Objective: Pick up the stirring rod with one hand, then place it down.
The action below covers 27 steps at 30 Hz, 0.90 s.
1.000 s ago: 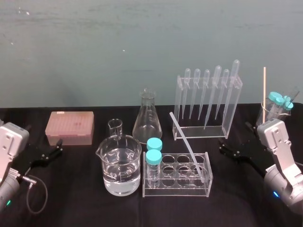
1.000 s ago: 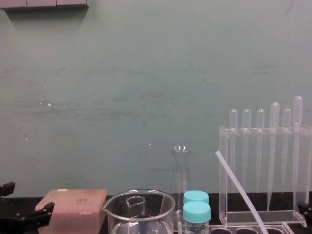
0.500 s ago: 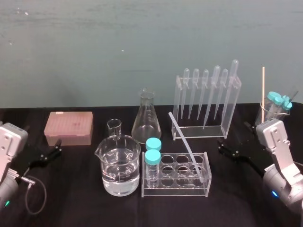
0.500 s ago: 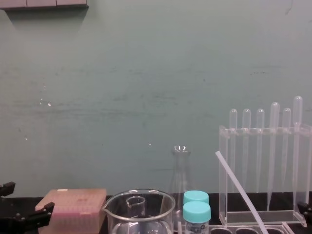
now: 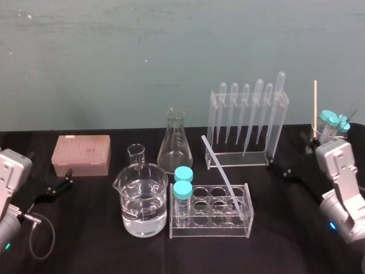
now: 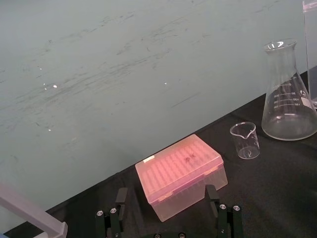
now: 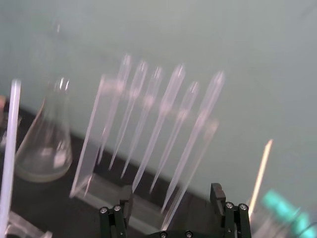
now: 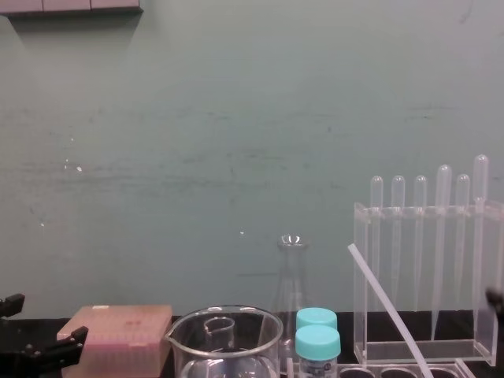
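The stirring rod (image 5: 223,175) is a thin whitish rod leaning in the clear tube rack (image 5: 211,212), its top end pointing back and left; it also shows in the chest view (image 8: 387,309) and at the right wrist view's edge (image 7: 11,148). My right gripper (image 5: 290,172) hangs open and empty right of the rack, clear of the rod, with both fingers spread (image 7: 173,218) facing the pipette stand. My left gripper (image 5: 57,185) rests open at the far left, facing the pink box (image 6: 168,220).
A pipette stand (image 5: 245,120) rises behind the tube rack. A flask (image 5: 173,142), small beaker (image 5: 137,154), water-filled beaker (image 5: 144,200), two blue-capped vials (image 5: 183,188) and pink tip box (image 5: 81,154) fill the middle and left. A wooden stick and blue-capped tubes (image 5: 331,125) stand far right.
My right gripper has lifted a little. The rod and the left arm have not moved.
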Available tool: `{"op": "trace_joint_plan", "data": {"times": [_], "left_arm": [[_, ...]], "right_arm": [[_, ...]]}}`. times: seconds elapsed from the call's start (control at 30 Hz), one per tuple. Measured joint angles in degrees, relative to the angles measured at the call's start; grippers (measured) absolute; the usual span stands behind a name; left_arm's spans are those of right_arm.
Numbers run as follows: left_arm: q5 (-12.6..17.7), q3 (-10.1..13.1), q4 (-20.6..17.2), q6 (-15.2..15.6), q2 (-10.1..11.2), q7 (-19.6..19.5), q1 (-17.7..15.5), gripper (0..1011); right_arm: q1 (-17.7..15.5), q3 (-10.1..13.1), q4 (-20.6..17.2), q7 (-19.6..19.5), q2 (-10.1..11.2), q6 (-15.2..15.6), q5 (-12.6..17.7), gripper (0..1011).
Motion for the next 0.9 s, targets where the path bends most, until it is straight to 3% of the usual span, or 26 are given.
{"op": "trace_joint_plan", "data": {"times": [0.1, 0.2, 0.27, 0.37, 0.47, 0.53, 0.57, 0.63, 0.67, 0.77, 0.8, 0.9], "left_arm": [[0.0, 0.0, 0.0, 0.0, 0.0, 0.0, 0.0, 1000], [0.0, 0.0, 0.0, 0.0, 0.0, 0.0, 0.0, 1000], [0.0, 0.0, 0.0, 0.0, 0.0, 0.0, 0.0, 1000], [0.0, 0.0, 0.0, 0.0, 0.0, 0.0, 0.0, 1000], [0.0, 0.0, 0.0, 0.0, 0.0, 0.0, 0.0, 1000], [0.0, 0.0, 0.0, 0.0, 0.0, 0.0, 0.0, 1000], [0.0, 0.0, 0.0, 0.0, 0.0, 0.0, 0.0, 1000], [0.0, 0.0, 0.0, 0.0, 0.0, 0.0, 0.0, 1000], [0.0, 0.0, 0.0, 0.0, 0.0, 0.0, 0.0, 1000], [0.0, 0.0, 0.0, 0.0, 0.0, 0.0, 0.0, 1000], [0.0, 0.0, 0.0, 0.0, 0.0, 0.0, 0.0, 1000], [0.0, 0.0, 0.0, 0.0, 0.0, 0.0, 0.0, 1000]], "right_arm": [[0.0, 0.5, -0.6, -1.6, -0.3, -3.2, -2.3, 1000], [1.0, 0.6, -1.6, -3.2, -0.8, -9.3, -7.0, 1000], [1.8, 0.4, -1.9, -3.2, -1.1, -11.5, -8.4, 1000], [3.7, -0.6, -1.8, -1.4, -2.0, -14.9, -9.2, 1000], [5.7, -1.8, -1.1, 3.0, -3.2, -16.2, -6.5, 1000], [6.9, -2.8, -0.5, 7.1, -4.0, -15.7, -2.9, 1000], [6.9, -2.8, -0.5, 7.1, -4.0, -15.7, -2.9, 1000], [7.8, -3.6, 0.2, 11.4, -4.6, -13.7, 1.3, 1000], [8.4, -4.1, 0.6, 14.2, -5.1, -11.8, 3.9, 1000], [9.0, -4.6, 1.3, 17.9, -5.6, -8.5, 7.6, 1000], [9.3, -4.9, 1.6, 20.1, -6.0, -5.7, 10.0, 1000], [9.7, -5.1, 2.2, 23.3, -6.6, -0.6, 13.5, 1000]]}}
